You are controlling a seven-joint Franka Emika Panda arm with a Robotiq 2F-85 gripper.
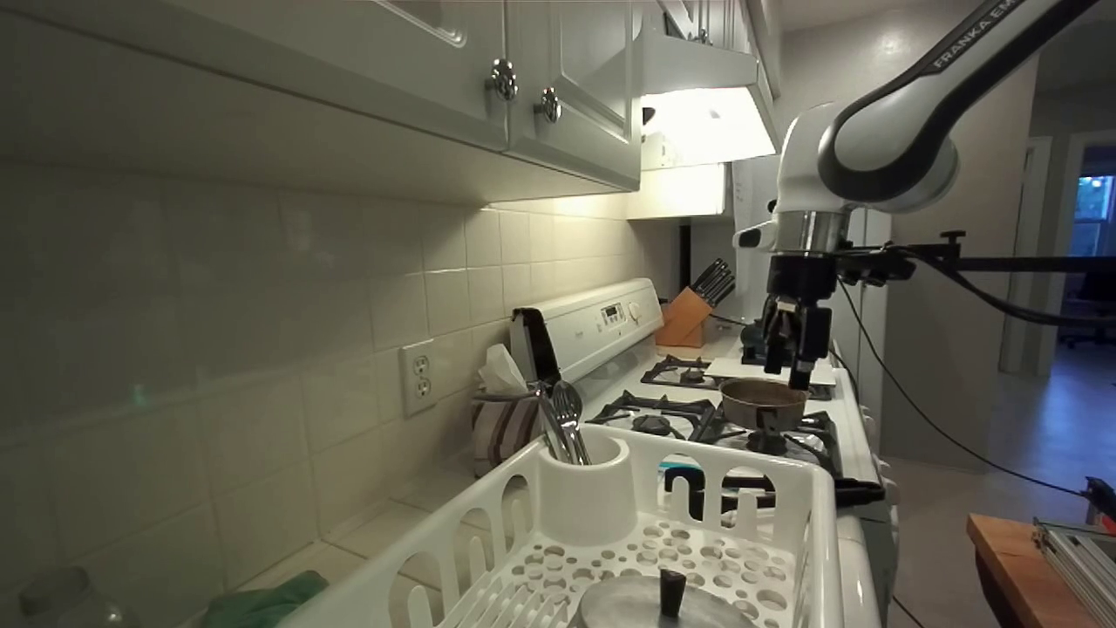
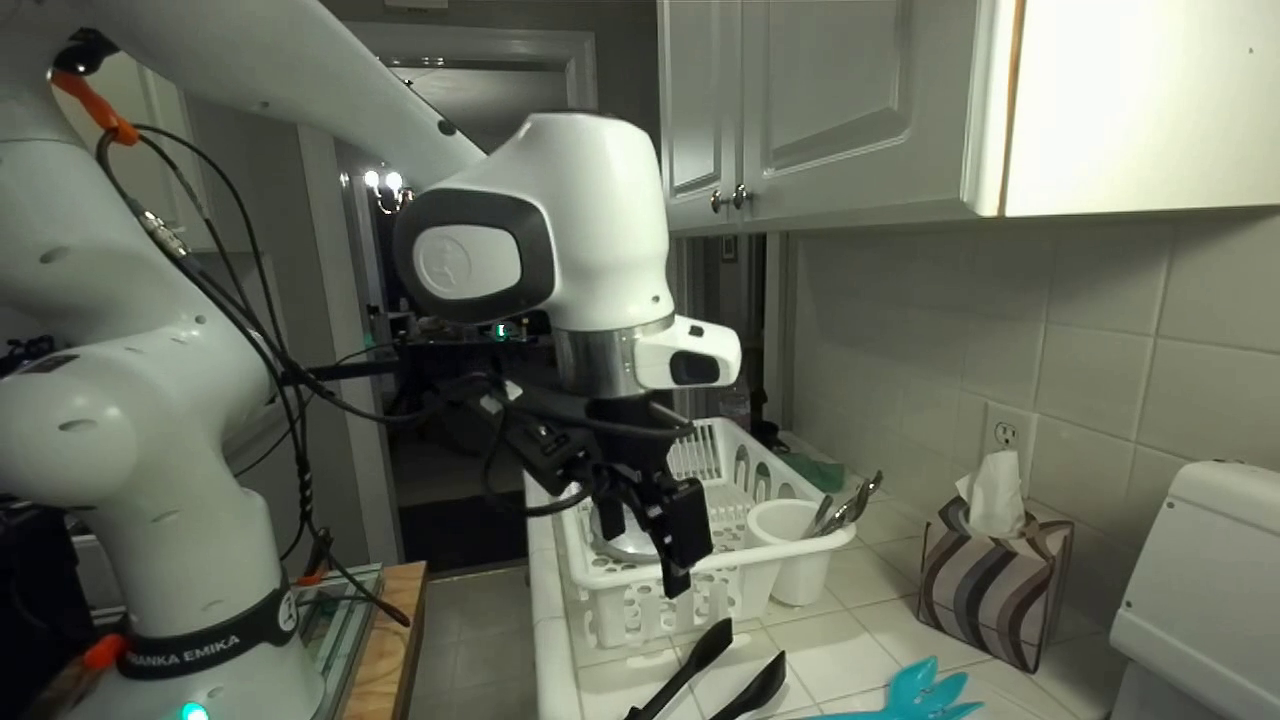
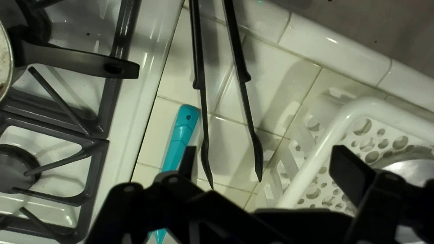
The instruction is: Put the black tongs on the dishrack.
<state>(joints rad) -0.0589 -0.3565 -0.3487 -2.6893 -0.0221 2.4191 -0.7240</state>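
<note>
Fingers (image 3: 352,173) apart, black tongs (image 3: 242,74) cropped

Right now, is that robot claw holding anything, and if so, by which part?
Nothing is held: the gripper is open, and the black tongs lie below it on the tiled counter.

Turquoise utensil (image 3: 179,142), striped tissue box (image 2: 990,585), knife block (image 1: 681,319), pan (image 1: 760,407) on stove (image 3: 134,115)

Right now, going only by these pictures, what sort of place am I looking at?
Most likely a kitchen, perhaps in a home: there is a boxy white stove with black grates, a perforated white plastic dish rack and white panelled wall cabinets.
</note>
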